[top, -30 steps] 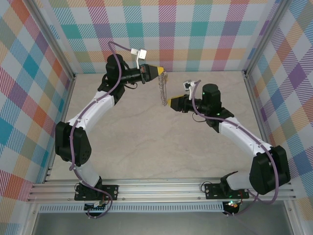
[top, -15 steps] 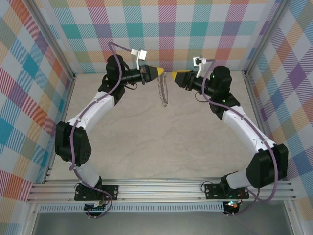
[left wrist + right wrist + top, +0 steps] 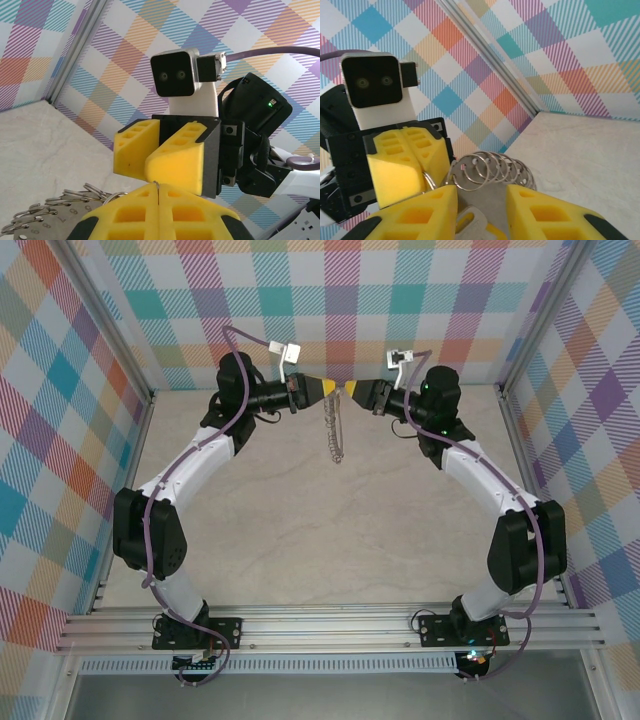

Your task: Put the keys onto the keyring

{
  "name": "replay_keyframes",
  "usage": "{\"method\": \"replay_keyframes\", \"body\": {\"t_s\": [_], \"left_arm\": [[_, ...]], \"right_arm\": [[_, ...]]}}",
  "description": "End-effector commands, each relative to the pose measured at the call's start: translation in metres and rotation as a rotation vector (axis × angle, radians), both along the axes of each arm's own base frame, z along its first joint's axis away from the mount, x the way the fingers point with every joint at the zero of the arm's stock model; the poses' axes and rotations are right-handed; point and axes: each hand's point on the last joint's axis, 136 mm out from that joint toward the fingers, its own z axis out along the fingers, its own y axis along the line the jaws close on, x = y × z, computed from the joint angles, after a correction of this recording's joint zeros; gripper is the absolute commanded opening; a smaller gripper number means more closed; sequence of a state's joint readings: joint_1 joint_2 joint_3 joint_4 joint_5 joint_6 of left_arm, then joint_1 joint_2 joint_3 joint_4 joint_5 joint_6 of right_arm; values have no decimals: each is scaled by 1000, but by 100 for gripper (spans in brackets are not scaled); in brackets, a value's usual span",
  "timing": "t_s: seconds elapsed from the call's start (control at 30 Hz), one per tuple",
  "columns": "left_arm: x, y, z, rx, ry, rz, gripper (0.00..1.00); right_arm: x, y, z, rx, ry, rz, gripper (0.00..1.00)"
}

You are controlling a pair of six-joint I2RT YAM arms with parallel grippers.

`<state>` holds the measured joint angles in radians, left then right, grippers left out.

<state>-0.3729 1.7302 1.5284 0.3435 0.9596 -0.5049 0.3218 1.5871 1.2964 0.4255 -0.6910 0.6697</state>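
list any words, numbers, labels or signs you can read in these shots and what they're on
Stamped digits on the grey metal of the keyring, in the left wrist view: upside down and too small to read for certain; a "0" and a "6" or "9" seem to be among them.
Nothing else can be read: there is no text on the checked walls or the table.
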Motion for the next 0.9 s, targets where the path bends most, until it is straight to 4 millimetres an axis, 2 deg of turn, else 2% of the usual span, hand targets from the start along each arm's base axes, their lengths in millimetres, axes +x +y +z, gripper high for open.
{"method": "replay_keyframes", "body": {"t_s": [0.0,0.37,0.87], "left_arm": [[-15,-2,25,-27,-80,-30,0],[-13,-3,26,-28,-78,-26,0],[-17,-7,24,-25,-74,-41,0]], "right_arm": [[-12,6,29,40,-81,58,32],[-25,15,22,28,-80,86,28],[-20,16,23,44,-73,80,20]]}}
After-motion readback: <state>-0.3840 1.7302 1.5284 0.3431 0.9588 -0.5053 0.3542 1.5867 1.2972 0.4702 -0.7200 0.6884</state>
